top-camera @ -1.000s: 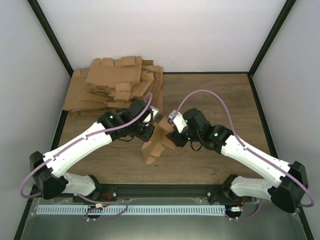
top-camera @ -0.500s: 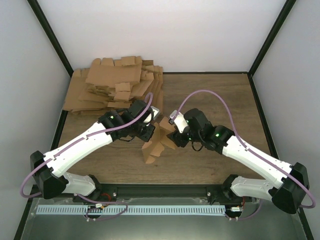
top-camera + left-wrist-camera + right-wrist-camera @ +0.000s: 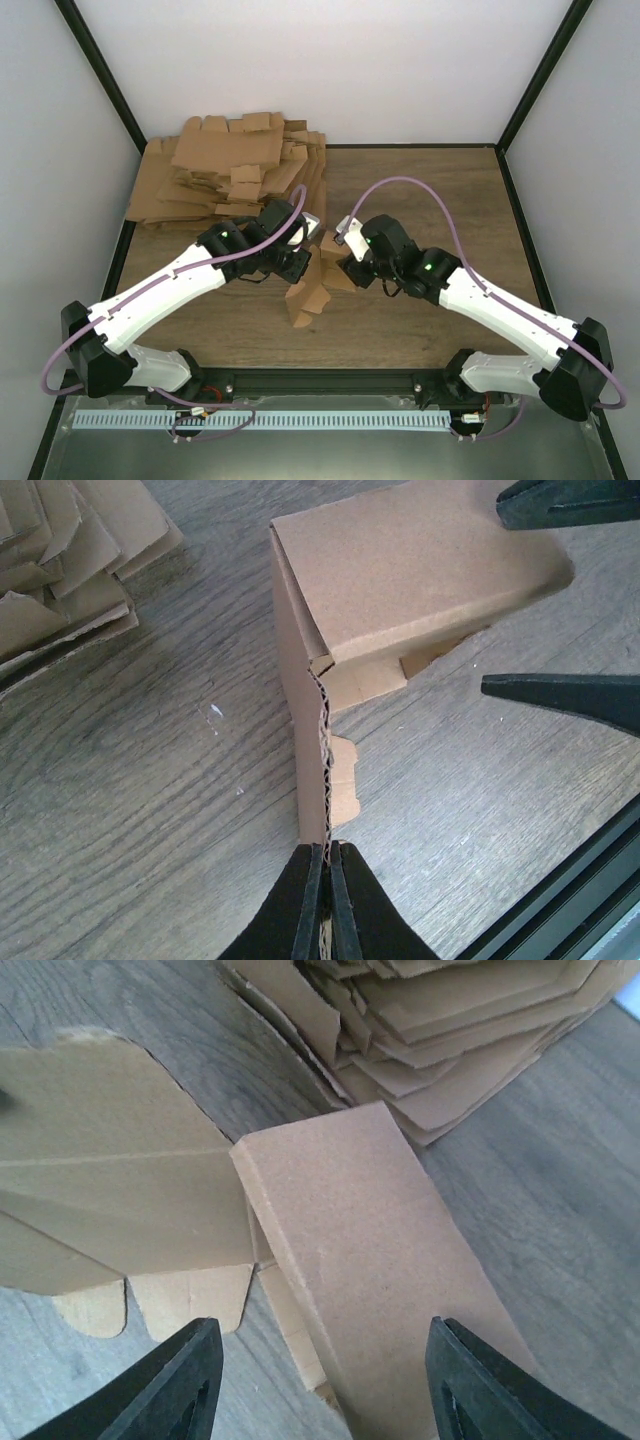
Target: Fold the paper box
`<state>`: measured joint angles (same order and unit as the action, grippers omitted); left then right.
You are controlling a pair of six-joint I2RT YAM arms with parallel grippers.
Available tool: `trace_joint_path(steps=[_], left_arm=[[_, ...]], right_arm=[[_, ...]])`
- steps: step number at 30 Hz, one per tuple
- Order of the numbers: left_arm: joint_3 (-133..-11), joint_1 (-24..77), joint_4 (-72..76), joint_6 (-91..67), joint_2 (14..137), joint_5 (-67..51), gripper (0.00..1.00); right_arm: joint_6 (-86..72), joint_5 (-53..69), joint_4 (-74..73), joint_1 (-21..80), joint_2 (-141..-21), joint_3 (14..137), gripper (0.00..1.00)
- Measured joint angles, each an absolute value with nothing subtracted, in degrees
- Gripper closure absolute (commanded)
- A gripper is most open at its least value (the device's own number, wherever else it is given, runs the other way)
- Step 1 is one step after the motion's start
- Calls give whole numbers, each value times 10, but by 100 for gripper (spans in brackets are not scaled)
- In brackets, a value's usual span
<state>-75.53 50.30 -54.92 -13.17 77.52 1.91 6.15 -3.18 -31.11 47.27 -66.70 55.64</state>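
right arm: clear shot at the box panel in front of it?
Likely yes. The right gripper is open, its fingers straddling the paper box panel, nothing between; the left gripper pinches another edge.

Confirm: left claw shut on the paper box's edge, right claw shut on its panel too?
Wrong on the right claw: it is open, jaws spread either side of the paper box panel, per the right wrist view. The left claw is shut on the box's edge.

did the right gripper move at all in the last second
Yes, slightly: the right gripper slid forward, nearer the cardboard pile and further over the box.
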Motion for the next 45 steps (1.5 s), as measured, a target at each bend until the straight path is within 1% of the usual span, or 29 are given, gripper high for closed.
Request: trace_joint_path(steps=[10,22,26,32,36,39,41,45], left_arm=[[-755,503,-545,-131,777,12,96],[-755,503,-544,-131,777,9,96],[-755,503,-542,-131,777,7,96],[-755,503,-541,-131,777,5,96],[-755,503,-541,-131,777,4,96],[-755,503,-539,-131,777,4,96],[-755,503,-536,-132,777,4,96],[-755,503,-532,-132,776,-1,90]], right_arm=[[176,-62,-244,512,-637,502,41],[228,-137,-213,517,-671,496,45],[249,-191,-200,537,-689,495,50],[287,-280,-162,566,-723,494,64],[303,-309,-136,568,-732,490,74],[312,-321,-118,569,-733,487,80],[316,-323,-111,569,-734,487,82],[316,-324,-103,569,-736,487,85]])
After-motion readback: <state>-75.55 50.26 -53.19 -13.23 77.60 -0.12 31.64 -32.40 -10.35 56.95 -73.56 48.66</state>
